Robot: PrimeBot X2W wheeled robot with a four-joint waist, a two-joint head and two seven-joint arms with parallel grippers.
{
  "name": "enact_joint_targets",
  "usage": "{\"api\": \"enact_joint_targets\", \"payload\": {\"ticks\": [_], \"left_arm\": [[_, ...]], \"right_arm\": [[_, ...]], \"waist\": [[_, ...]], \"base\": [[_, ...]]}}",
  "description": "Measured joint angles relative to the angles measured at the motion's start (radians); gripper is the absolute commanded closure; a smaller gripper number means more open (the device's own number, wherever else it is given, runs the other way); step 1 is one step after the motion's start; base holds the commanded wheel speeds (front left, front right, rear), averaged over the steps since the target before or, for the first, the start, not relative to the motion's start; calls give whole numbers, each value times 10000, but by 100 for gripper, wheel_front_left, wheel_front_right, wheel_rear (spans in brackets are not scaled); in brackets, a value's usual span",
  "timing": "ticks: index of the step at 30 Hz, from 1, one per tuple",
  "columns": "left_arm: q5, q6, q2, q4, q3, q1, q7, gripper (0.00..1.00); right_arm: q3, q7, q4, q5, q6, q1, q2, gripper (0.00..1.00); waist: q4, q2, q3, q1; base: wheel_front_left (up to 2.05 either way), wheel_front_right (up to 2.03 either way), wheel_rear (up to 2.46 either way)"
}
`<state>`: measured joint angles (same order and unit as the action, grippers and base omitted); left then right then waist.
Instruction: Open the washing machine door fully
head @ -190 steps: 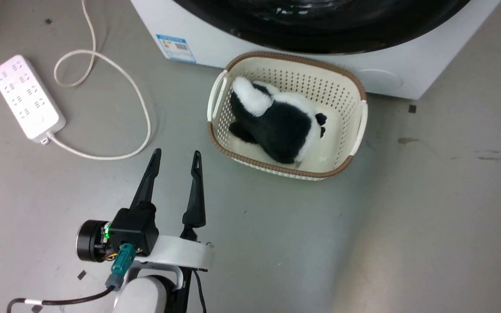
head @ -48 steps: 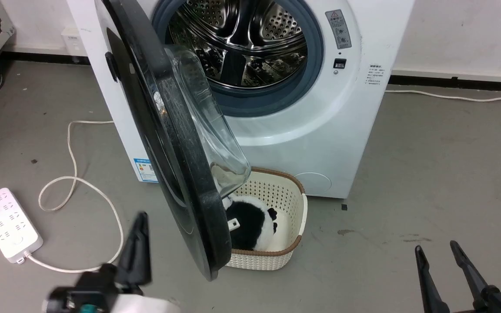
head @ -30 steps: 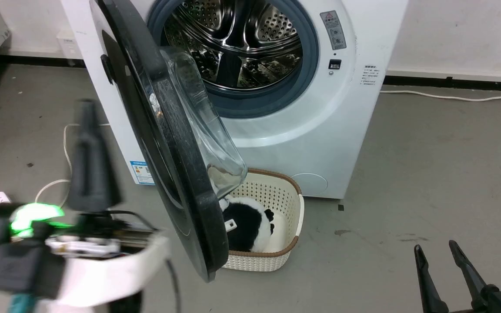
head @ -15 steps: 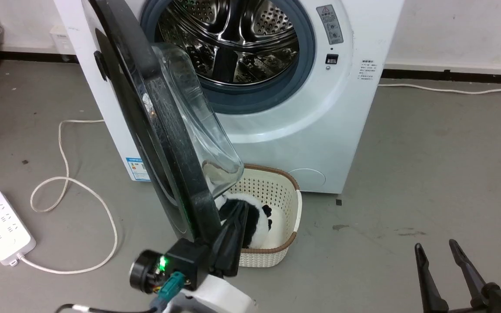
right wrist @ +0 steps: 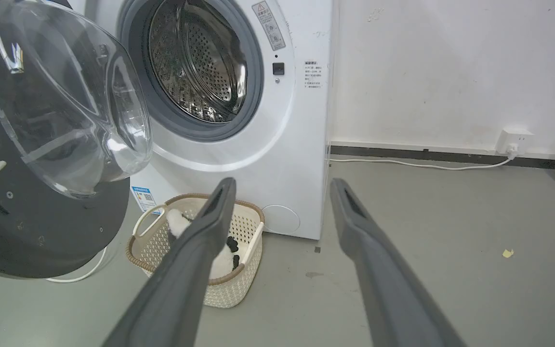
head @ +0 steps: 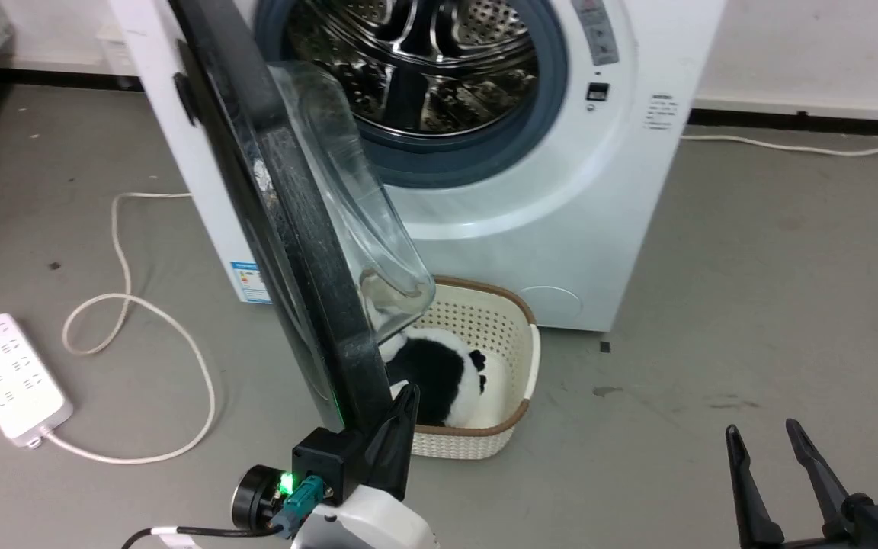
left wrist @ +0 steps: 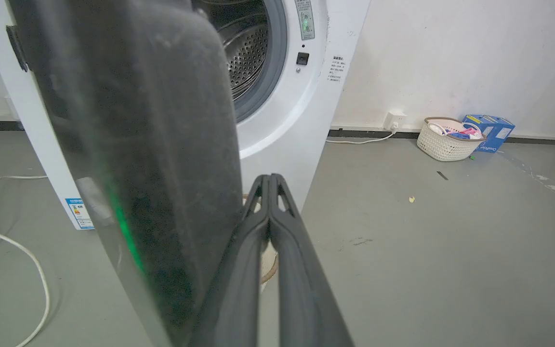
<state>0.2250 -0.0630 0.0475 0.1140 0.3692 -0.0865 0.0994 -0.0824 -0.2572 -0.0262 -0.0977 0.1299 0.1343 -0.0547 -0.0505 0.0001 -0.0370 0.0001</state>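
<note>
Partly hidden behind one washing machine door [head: 328, 305]: one basket [head: 517, 410], one plush toy [head: 439, 374] | left tool [head: 406, 396] closed, empty, beside it | right tool [head: 763, 428] gaping, empty

The fingers [left wrist: 301, 289] of my left gripper [left wrist: 269, 179] look matt, dark plastic. The washing machine door [head: 325, 290] is glossy black, dusty along its rim — its bowl [head: 347, 191] clear glass. At upper centre the drum [head: 424, 46] is shiny perforated steel inside a matt blue-grey rubber ring [head: 447, 164]. The basket [head: 485, 320] looks plastic, the toy [head: 439, 374] plush.

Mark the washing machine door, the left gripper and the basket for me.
washing machine door [head: 302, 259], head view, black rim.
left gripper [head: 408, 393], head view, shut fingertips.
basket [head: 462, 446], head view, front wall.
</note>
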Motion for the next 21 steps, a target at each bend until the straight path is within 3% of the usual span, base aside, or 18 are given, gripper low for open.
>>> {"api": "enact_joint_targets", "payload": {"ticks": [5, 7, 14, 21], "left_arm": [[88, -44, 2, 134, -10, 47, 130, 100], [288, -142, 109, 92, -247, 289, 157, 100], [625, -504, 779, -163, -1204, 358, 107, 100], [1047, -673, 1540, -182, -2259, 4, -35, 100]], "right_arm": [[35, 0, -65, -10, 0, 5, 2, 0], [128, 0, -132, -33, 0, 21, 2, 0], [364, 2, -128, -79, 0, 37, 6, 0], [439, 240, 151, 196, 0, -5, 6, 0]], "waist": [[-352, 0, 112, 0], [-1000, 0, 301, -1], [-2017, -1, 331, -1], [-2491, 0, -291, 0]], "base": [[0, 0, 0], [0, 0, 0], [0, 0, 0], [0, 0, 0]]}}
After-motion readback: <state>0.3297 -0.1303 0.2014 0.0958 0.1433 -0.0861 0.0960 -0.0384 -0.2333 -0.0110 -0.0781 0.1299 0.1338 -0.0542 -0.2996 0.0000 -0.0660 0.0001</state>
